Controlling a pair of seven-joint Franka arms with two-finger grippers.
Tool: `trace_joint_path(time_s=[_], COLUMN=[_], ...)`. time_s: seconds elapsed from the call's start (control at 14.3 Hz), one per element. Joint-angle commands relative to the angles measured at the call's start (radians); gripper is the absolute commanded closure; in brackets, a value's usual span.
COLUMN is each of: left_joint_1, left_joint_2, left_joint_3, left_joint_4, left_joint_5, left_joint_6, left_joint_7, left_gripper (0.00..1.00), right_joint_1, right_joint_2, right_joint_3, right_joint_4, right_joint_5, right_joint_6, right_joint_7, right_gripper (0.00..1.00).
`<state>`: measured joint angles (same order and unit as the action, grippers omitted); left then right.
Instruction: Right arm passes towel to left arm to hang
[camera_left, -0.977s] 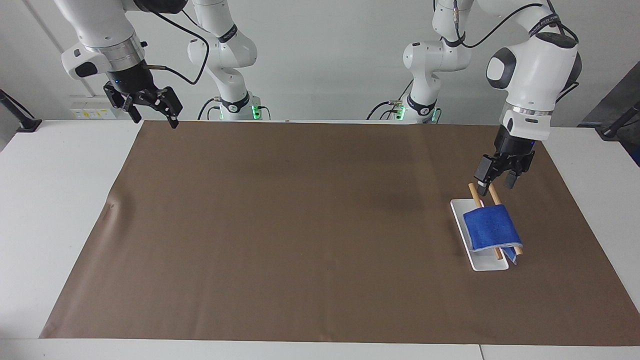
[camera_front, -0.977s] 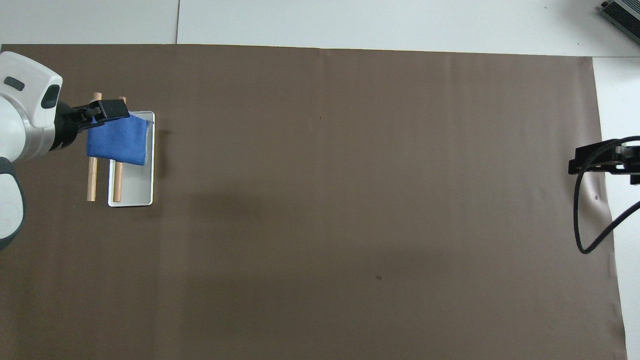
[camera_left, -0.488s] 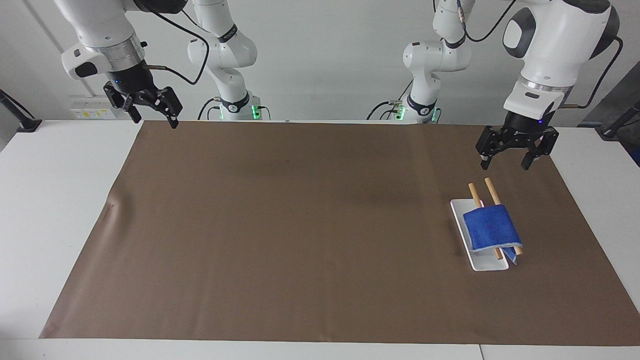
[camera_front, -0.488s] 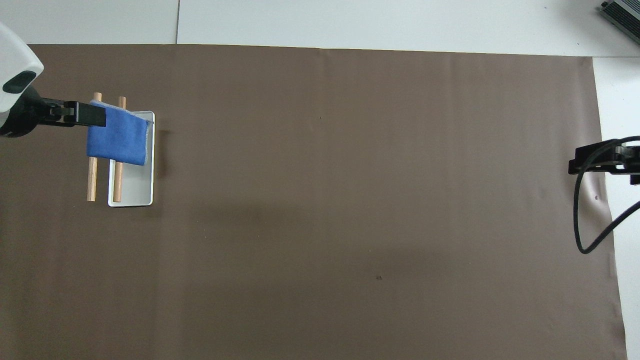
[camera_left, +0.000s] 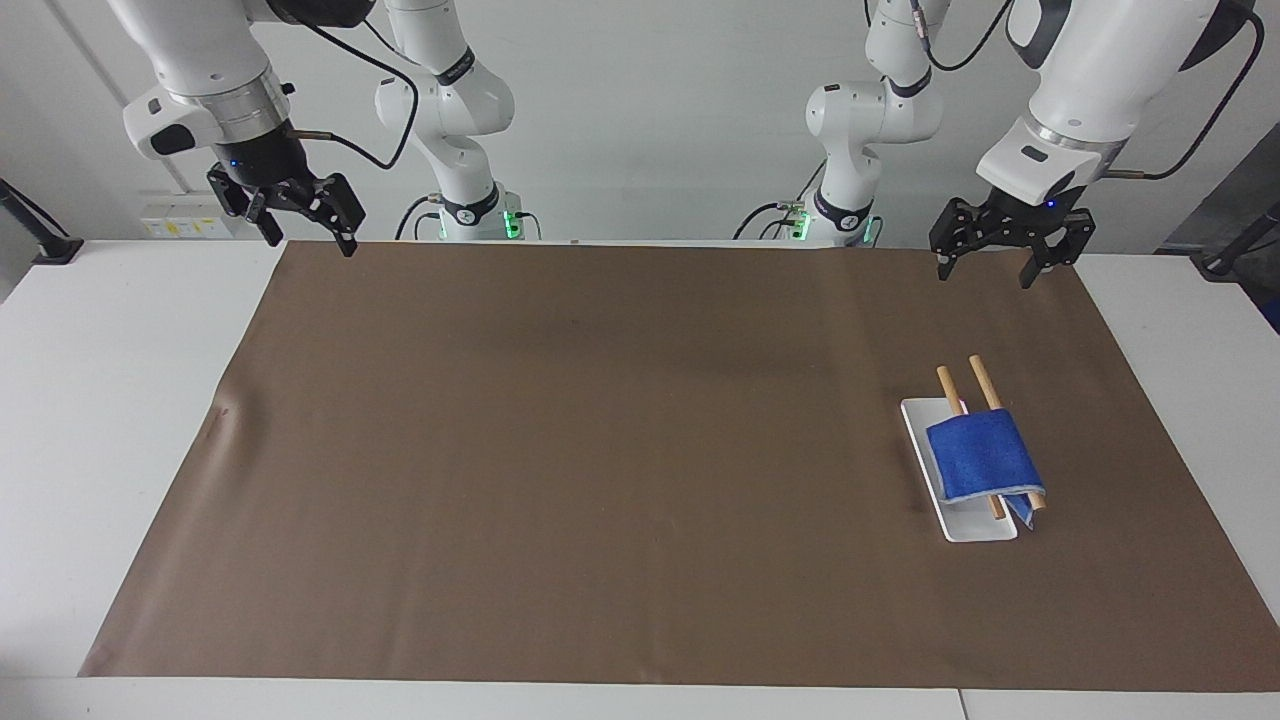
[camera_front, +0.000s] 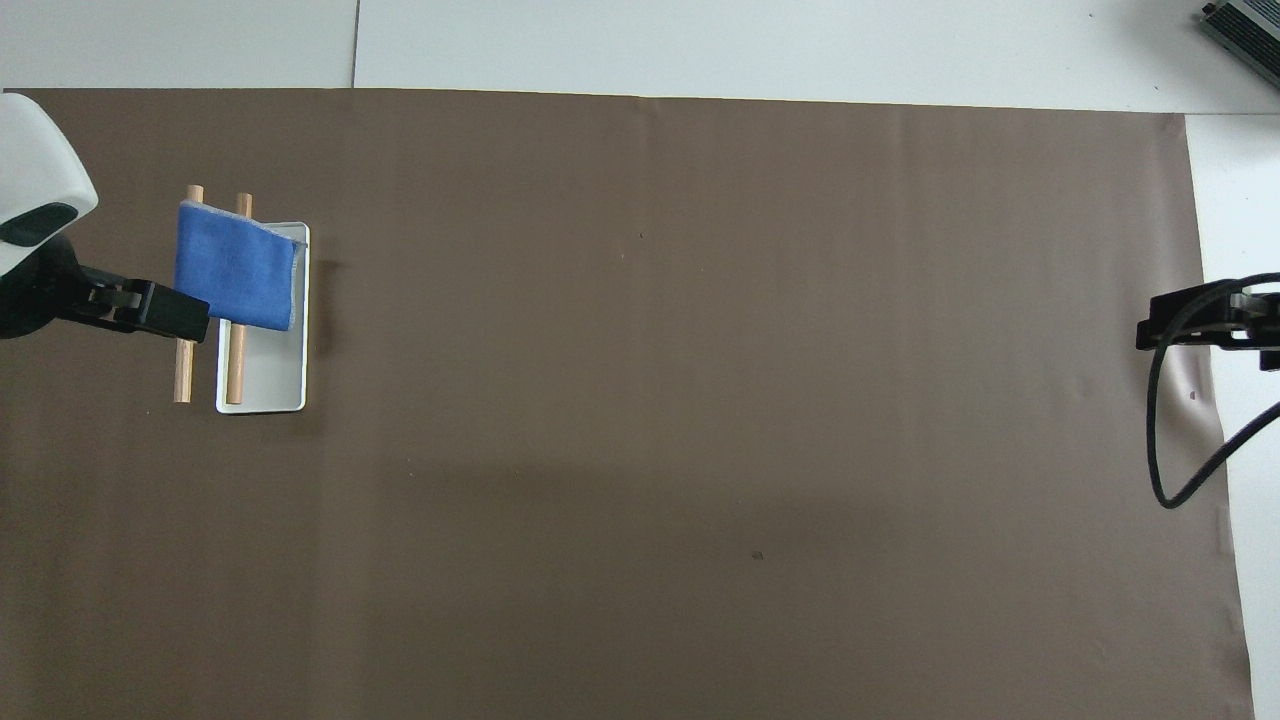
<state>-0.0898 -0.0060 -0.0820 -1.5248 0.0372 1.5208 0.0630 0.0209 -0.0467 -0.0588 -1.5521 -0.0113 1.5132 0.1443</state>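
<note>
Towel, bright blue, draped over two wooden rods at the left arm's end of the table, roughly 3 o'clock from the middle of the brown mat in the facing view. Touched by neither gripper. Rods parallel, one lying over a white tray, the other just beside it over the mat.

Left gripper raised at 12 o'clock from the towel in the facing view, over the mat's edge nearest the robots, fingers spread apart, nothing between them. Right gripper raised over the mat's corner at the right arm's end, fingers likewise parted and bare; arm waiting.

Shown only by the facing view: both grippers whole, the clear gap of air between the left gripper and the rods, and a fold of towel hanging below the rods at the end farthest from the robots, at about 5 o'clock from the cloth's middle.

Shown only by the overhead view: towel covering the rods' halves farther from the robots, bare wood toward the robots; a pale stitched edge along the side over the tray. Left gripper there appearing to overlap a rod at 8 o'clock from the towel, merely through height. Right gripper showing at 3 o'clock, at the mat's edge, with a looping black cable.
</note>
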Motion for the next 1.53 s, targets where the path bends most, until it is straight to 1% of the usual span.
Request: trace_joint_path(time_s=[0.0,0.07,0.28,0.84,1.26,1.47], left_joint_1=[0.001,0.004,0.005,0.007,0.022,0.022], left_joint_2=[-0.042,-0.04,-0.031,-0.028,-0.042,-0.043], left_joint_3=[0.005,0.008,0.014,0.016,0.025,0.031], left_joint_4=[-0.048,-0.043,-0.019,-0.011,-0.015,-0.015], left_joint_5=[-0.012,-0.041,-0.072,-0.066,-0.062,-0.062], left_joint_6=[-0.01,-0.004,-0.019,-0.05,-0.088,-0.085], left_joint_7=[0.005,0.0,-0.003,-0.008,-0.009,-0.011], left_gripper=[0.0,0.0,0.0,0.0,0.0,0.0], right_joint_1=[-0.007,-0.007,-0.007,-0.007,-0.007,-0.007], right_joint_2=[-0.022,-0.022,-0.022,-0.024,-0.024,-0.024], right_joint_3=[0.004,0.004,0.004,0.004,0.004,0.004], right_joint_4=[-0.025,-0.025,-0.026,-0.031,-0.032,-0.032], right_joint_5=[-0.001,-0.001,-0.001,0.001,0.001,0.001], right_joint_6=[0.001,-0.001,-0.001,-0.001,-0.001,-0.001], right_joint_7=[-0.018,-0.018,-0.017,-0.017,-0.022,-0.022], right_gripper=[0.0,0.0,0.0,0.0,0.0,0.0])
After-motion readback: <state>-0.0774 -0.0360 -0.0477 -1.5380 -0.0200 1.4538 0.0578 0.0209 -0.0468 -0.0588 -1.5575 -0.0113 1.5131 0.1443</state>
